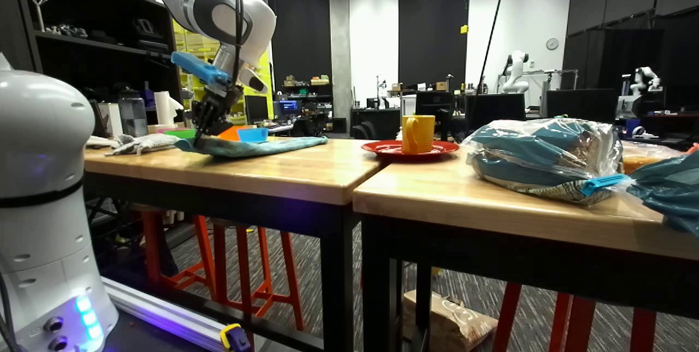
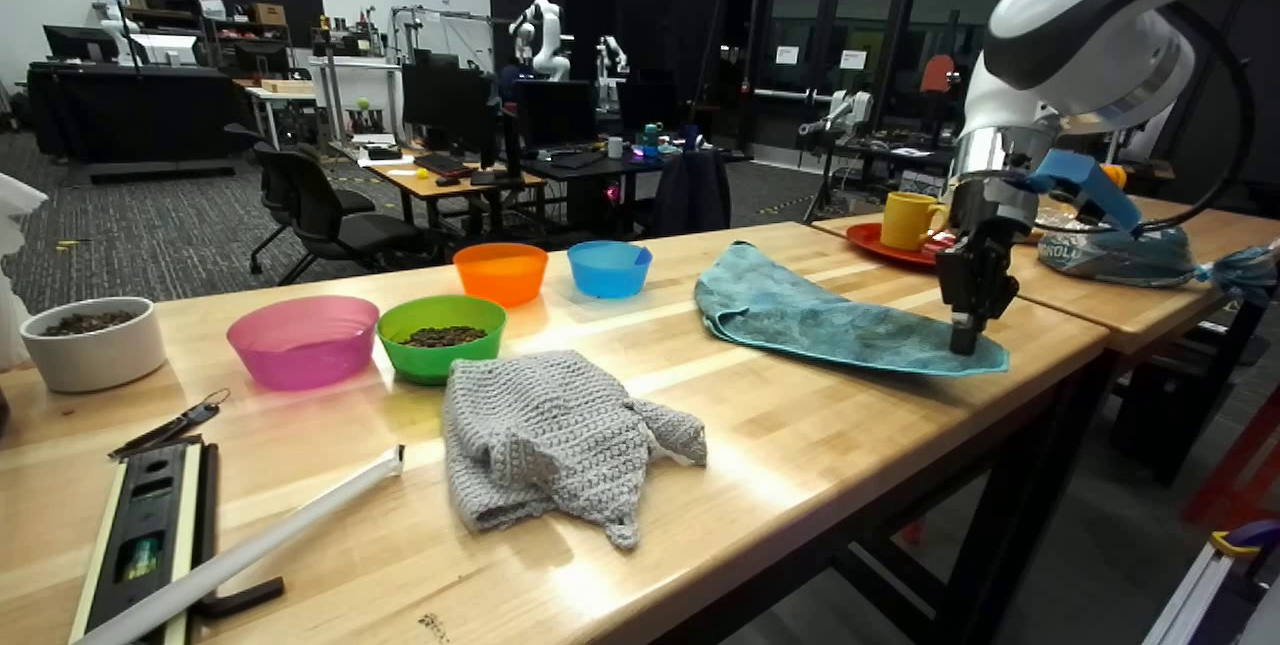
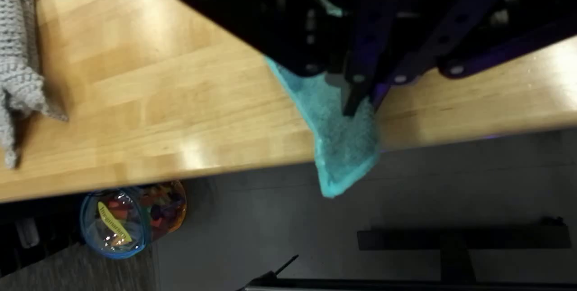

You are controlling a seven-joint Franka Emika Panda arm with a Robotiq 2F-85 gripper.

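One black gripper [image 2: 963,337] pinched a corner of the blue-green cloth [image 2: 800,310] tight. It pointed down from the white robot arm [image 2: 1120,85]. In an exterior view, the blue-green cloth was to the right of the grey knit cloth [image 2: 560,425] and farther back. Most of the blue-green cloth lay folded on the wooden table [image 2: 380,545], but the pinched corner was up off the wood a little. In the wrist view, its tip poked out past the table's edge, with the dark floor [image 3: 252,228] showing beyond it.

The grey knit cloth lay bunched up. Just behind it, on its left side, was a green bowl [image 2: 425,365] with brown bits [image 2: 447,336] inside. Farther to the left of the grey knit cloth came a pink bowl [image 2: 300,355], then a white bowl [image 2: 100,360] that held brown bits too. Behind the grey knit cloth were an orange bowl [image 2: 500,275] and a blue bowl [image 2: 610,273]. On the grey knit cloth's left lay a black level [image 2: 150,515] and a long white stick [image 2: 250,549]. Far off to its right, past the blue-green cloth, a yellow mug [image 2: 905,222] stood upright on a red plate [image 2: 868,241].
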